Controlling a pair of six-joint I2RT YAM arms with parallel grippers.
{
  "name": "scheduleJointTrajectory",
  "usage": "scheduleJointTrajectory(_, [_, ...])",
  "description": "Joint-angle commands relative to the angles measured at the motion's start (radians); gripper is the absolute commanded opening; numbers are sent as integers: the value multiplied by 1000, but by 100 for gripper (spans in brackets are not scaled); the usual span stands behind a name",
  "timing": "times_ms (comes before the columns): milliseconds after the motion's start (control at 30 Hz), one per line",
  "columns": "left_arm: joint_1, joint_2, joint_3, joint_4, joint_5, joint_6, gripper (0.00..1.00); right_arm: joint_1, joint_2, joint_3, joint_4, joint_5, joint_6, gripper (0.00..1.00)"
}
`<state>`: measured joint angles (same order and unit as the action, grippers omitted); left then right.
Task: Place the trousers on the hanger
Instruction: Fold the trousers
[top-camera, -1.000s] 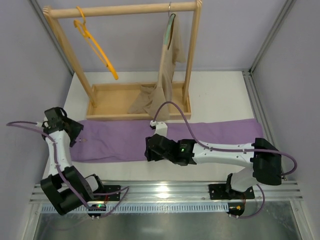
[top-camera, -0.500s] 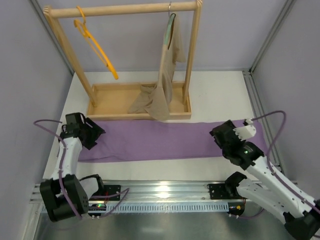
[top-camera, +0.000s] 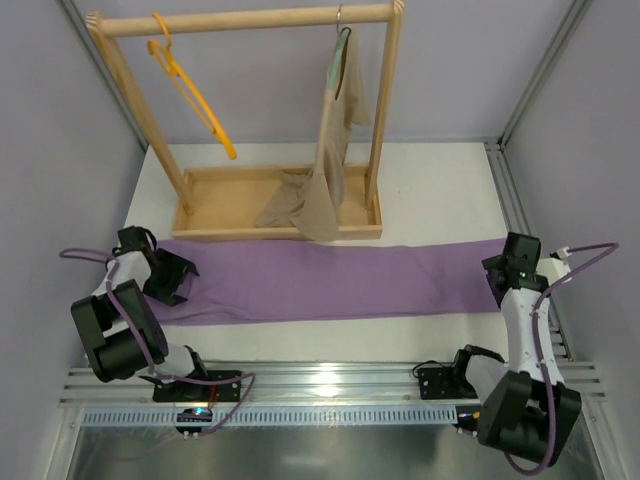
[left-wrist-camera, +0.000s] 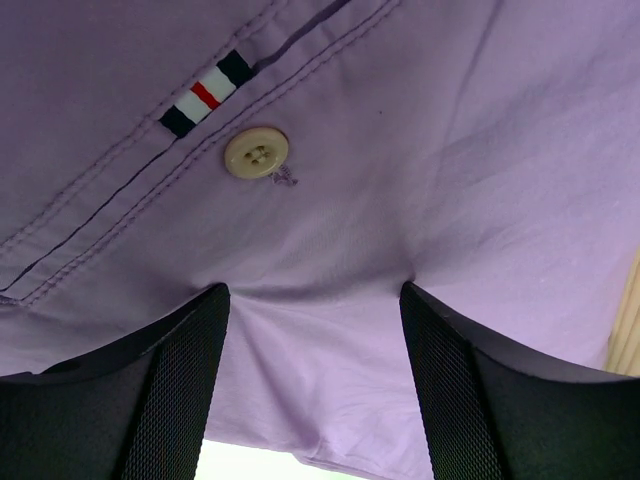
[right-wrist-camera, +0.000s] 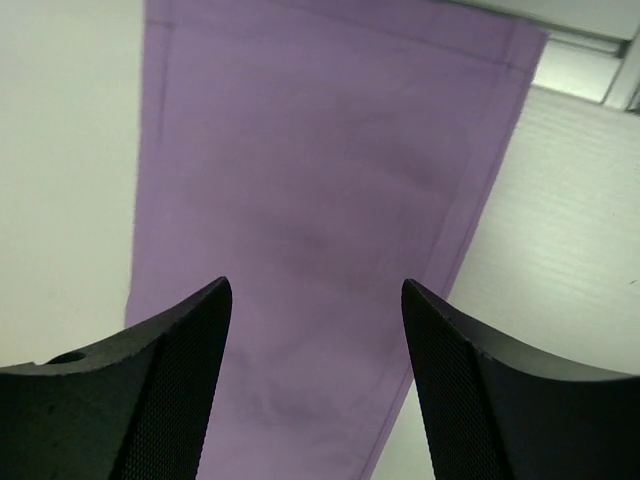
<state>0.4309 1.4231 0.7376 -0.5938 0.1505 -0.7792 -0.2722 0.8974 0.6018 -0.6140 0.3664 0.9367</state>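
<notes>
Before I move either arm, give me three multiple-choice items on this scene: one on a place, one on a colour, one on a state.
1. Where does the hanger hang?
A) at the left end of the rack's top rail
B) at the right end of that rail
C) off the rail altogether

2. What colour is the button on the trousers?
A) black
B) cream
C) red

3. How does the right gripper stand?
A) shut on the trousers
B) shut on the hanger
C) open over the trousers

Answers:
1 A: in the top view its hook sits on the rail near the left end.
2 B: the left wrist view shows a pale cream button on the lilac cloth.
3 C: the right wrist view shows both fingers spread wide, with the cloth lying flat between them.
</notes>
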Motion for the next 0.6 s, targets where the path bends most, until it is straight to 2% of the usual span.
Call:
scheduleJointTrajectory(0, [26, 49, 12, 9, -113, 14, 71, -158, 92, 62, 37, -196, -111, 71])
scheduleJointTrajectory(133, [25, 72, 62, -21, -141, 20, 70, -189, 117, 79, -4, -146, -81, 71])
scheduleJointTrajectory(333, [28, 89, 128, -80, -203, 46, 70, -209, 74, -46, 68, -118, -81, 85])
scheduleJointTrajectory(467, [28, 83, 137, -86, -212, 46, 70, -214, 69, -152, 157, -142, -88, 88])
scheduleJointTrajectory(567, [28, 83, 138, -89, -226, 52, 70, -217, 96, -168, 211, -136, -107, 89])
